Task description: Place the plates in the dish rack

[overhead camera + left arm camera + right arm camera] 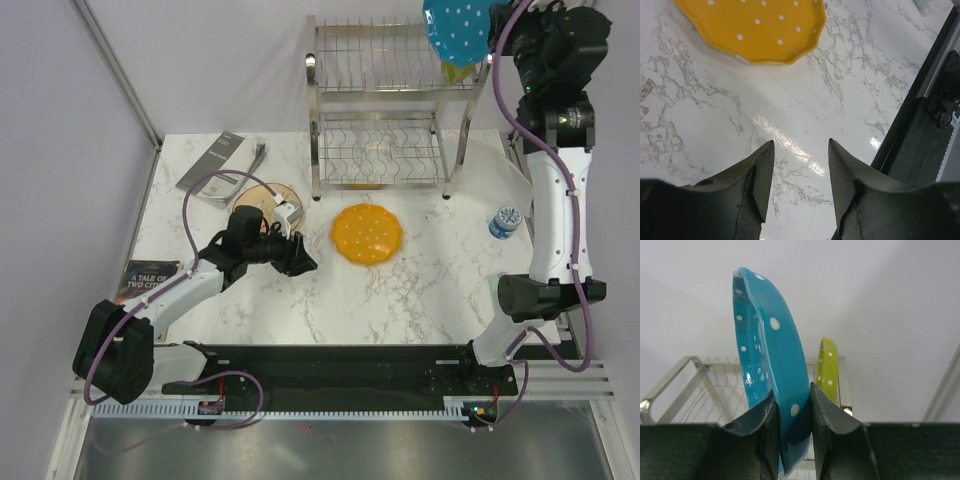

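High over the right end of the dish rack (380, 110), my right gripper (500, 30) is shut on the rim of the teal dotted plate (456, 28), which stands on edge. In the right wrist view the teal plate (767, 355) sits clamped between the fingers of the right gripper (792, 390), above the rack's wires (690, 370). A lime green plate (827, 365) stands upright in the top tier, just right of it. The orange plate (367, 233) lies flat on the table. My left gripper (303, 262) hovers open left of it, holding nothing (801, 145). The tan plate (268, 195) lies flat behind the left arm.
A grey booklet (212, 160) lies at the back left and a dark book (148, 275) at the left edge. A small blue-capped bottle (505, 222) stands by the right arm. The black base rail (925, 125) runs along the near edge.
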